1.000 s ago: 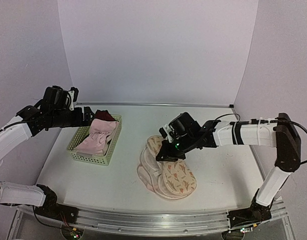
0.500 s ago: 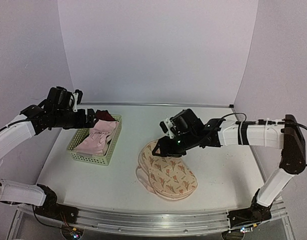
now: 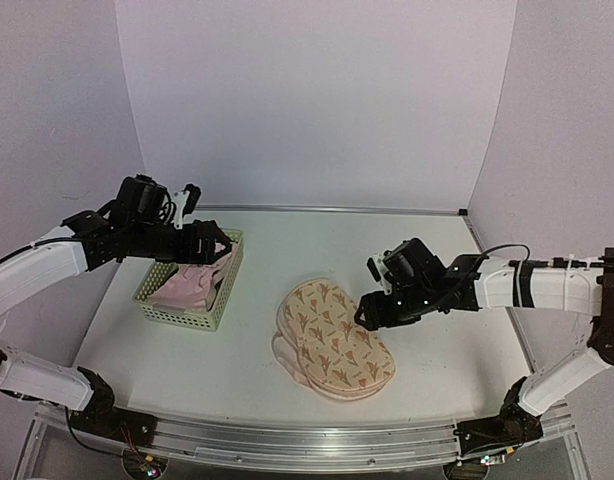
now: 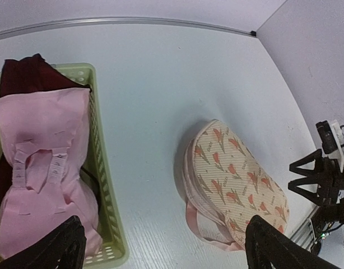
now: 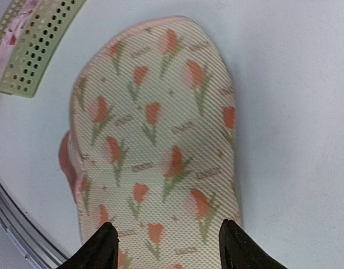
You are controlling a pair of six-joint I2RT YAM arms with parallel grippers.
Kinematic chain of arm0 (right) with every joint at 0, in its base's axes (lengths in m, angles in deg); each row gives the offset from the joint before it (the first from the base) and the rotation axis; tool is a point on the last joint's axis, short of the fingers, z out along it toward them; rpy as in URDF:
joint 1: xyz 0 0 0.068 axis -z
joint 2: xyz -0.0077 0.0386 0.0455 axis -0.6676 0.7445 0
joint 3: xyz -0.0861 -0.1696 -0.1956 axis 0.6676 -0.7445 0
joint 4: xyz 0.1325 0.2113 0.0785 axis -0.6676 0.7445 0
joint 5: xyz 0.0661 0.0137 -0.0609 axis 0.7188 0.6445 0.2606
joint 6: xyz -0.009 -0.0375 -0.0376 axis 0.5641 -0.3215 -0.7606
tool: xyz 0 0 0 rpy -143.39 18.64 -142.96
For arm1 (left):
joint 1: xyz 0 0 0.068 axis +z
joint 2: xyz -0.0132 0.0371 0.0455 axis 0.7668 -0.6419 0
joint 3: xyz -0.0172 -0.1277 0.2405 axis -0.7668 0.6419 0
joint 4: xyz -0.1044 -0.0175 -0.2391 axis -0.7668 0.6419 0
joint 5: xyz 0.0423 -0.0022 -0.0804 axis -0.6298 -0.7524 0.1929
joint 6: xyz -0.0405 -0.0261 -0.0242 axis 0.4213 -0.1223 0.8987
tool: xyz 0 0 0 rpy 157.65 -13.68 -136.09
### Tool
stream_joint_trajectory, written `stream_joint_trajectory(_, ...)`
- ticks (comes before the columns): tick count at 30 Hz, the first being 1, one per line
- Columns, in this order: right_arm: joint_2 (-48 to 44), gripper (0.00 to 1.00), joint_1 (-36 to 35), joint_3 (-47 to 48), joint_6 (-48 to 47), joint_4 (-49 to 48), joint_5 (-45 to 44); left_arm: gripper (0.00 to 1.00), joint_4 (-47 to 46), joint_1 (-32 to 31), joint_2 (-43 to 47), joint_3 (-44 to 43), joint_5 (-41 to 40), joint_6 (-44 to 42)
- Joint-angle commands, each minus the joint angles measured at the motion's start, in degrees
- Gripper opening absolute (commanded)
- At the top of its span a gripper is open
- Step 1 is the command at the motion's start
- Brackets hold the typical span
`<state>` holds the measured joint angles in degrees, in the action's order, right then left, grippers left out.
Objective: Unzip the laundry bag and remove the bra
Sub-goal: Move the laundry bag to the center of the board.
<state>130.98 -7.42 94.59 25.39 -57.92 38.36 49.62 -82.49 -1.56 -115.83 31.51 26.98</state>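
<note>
**Both hands empty; the laundry bag (image 3: 332,340) lies mid-table, with the right arm nearest.**

You have one laundry bag, in the middle of the table (image 3: 437,250) towards the near edge. Its long axis runs far-left to near-right. Your right gripper (image 3: 365,312) hovers just beside its far-right flank, fingers apart, gripping nothing. The bag lies to that hand's left. Your left gripper (image 3: 215,244), also spread and empty, hangs well apart over the one green basket (image 3: 177,312) by the left edge. The basket holds two garments: one pink garment (image 4: 43,145) (with two straps) and one dark red garment (image 4: 26,75).
</note>
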Motion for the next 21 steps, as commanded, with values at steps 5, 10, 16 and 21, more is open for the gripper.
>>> stream_joint_trajectory(5, -7.03, 0.67, 3.69, -9.32, 1.01, 0.55, -1.13, 0.99, -7.24, -7.91, -6.98, -2.94, 3.05, 3.46)
stream_joint_trajectory(10, -9.77, 0.69, 4.94, -14.40, 2.74, -0.21, 1.64, 0.99, -9.17, -14.16, -16.26, -7.29, 4.10, 4.32)
stream_joint_trajectory(16, -13.96, 0.70, 5.35, -18.59, 3.75, -1.40, 5.35, 0.99, -10.23, -18.00, -27.14, -13.58, 6.84, 5.33)
stream_joint_trajectory(21, -15.93, 0.70, 5.35, -20.82, 4.23, -4.68, 9.61, 0.99, -10.71, -18.88, -33.96, -17.43, 8.94, 6.37)
